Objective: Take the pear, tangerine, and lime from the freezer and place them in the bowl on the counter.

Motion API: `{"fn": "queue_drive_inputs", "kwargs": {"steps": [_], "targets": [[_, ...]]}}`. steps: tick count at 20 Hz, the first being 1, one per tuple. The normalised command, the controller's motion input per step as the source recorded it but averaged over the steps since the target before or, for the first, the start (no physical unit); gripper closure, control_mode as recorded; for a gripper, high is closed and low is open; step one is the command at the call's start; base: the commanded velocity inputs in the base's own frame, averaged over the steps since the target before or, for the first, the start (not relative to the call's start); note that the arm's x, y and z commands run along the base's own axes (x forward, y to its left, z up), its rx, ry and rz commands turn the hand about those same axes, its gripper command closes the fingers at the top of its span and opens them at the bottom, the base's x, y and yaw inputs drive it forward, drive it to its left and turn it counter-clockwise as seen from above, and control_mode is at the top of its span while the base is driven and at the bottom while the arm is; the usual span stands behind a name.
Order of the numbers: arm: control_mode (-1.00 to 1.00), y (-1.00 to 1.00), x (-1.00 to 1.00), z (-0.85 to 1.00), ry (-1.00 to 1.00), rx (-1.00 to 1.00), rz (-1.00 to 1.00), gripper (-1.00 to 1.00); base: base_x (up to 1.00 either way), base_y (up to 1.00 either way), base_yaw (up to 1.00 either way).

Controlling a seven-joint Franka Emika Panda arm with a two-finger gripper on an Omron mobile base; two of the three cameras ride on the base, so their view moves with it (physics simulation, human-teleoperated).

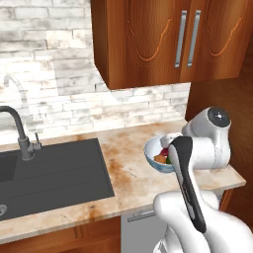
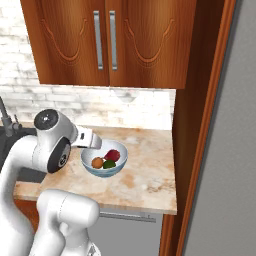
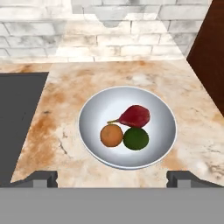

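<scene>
The pale bowl (image 3: 109, 103) stands on the beige marbled counter (image 3: 61, 131). Inside it lie a dark red pear (image 3: 136, 116), an orange tangerine (image 3: 111, 135) and a green lime (image 3: 136, 138), all touching one another. My gripper (image 3: 112, 177) hovers above the bowl's near rim, open, with its fingertips (image 3: 43, 177) spread wide and nothing between them. In the right base view the gripper (image 2: 94, 142) hangs over the left edge of the bowl (image 2: 107, 173), where pear (image 2: 113, 154), tangerine (image 2: 97, 162) and lime (image 2: 109, 164) show. The freezer (image 2: 232, 150) is the grey surface at the right.
A dark grey sink (image 1: 49, 173) with a dark faucet (image 1: 20, 133) lies left of the bowl (image 1: 151, 154). Brown wooden wall cabinets (image 1: 168, 39) hang above the counter (image 1: 128, 168). A tall wooden panel (image 2: 192, 125) bounds the counter's right end.
</scene>
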Motion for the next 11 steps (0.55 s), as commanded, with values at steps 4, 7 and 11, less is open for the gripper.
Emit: {"fn": "queue_drive_inputs", "kwargs": {"steps": [4, 7, 11], "targets": [[-1.00, 0.05, -0.71, 0.51, -0.01, 0.00, 0.00, -1.00, 0.00, 0.00, 0.00], [-1.00, 0.00, -0.93, 0.38, -0.08, 0.00, 0.00, -1.00, 0.00, 0.00, 0.00], [-1.00, 0.00, -0.95, 0.46, -0.09, 0.00, 0.00, -1.00, 0.00, 0.00, 0.00]]}}
